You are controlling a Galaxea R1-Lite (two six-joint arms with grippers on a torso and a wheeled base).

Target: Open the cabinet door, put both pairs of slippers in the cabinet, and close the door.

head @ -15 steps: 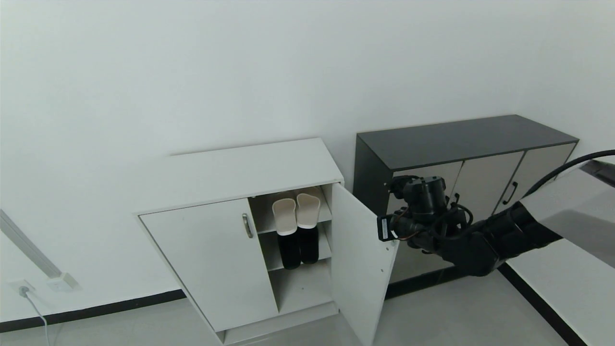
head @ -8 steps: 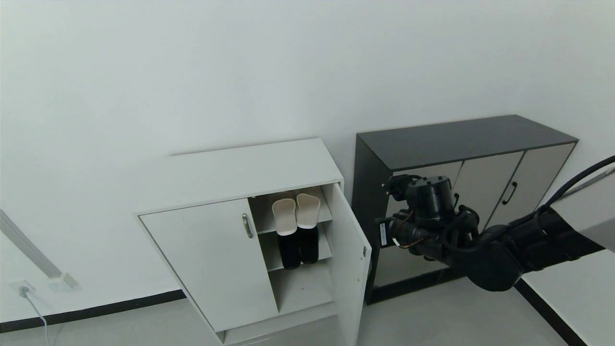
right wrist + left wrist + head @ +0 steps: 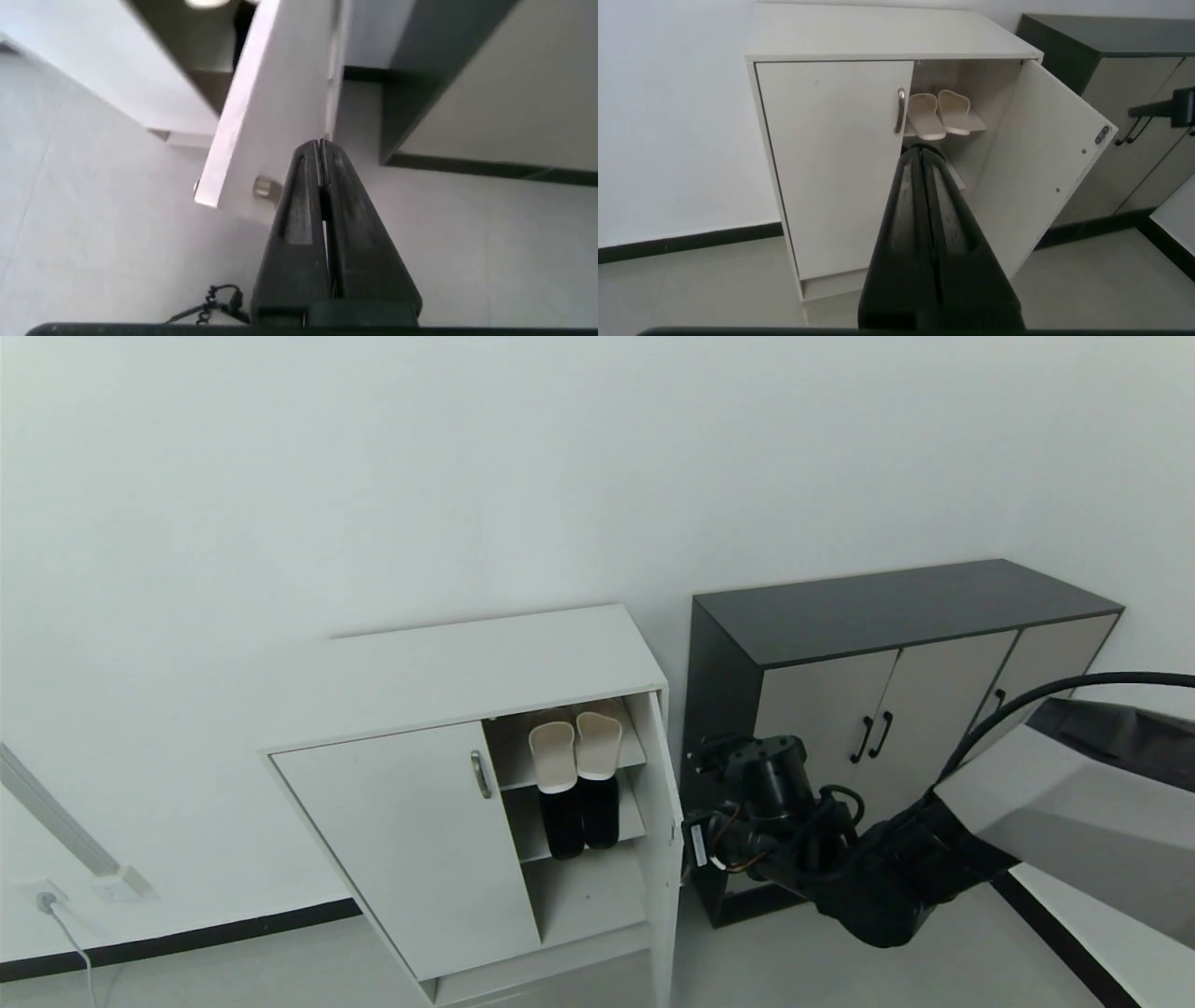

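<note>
White wall (image 3: pixel 373 476) | cabinet door (image 3: pixel 1055 187) ajar | right pincer (image 3: pixel 324 145) closed | wrist label (image 3: pixel 695 847) illegible

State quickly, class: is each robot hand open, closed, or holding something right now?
Left hand: closed, holding nothing.
Right hand: closed, holding nothing, beside the cabinet door.

The white cabinet (image 3: pixel 485 663) has its right door (image 3: pixel 665 821) half open, beige slippers (image 3: pixel 576 754) shelved above black slippers (image 3: pixel 581 817).
</note>
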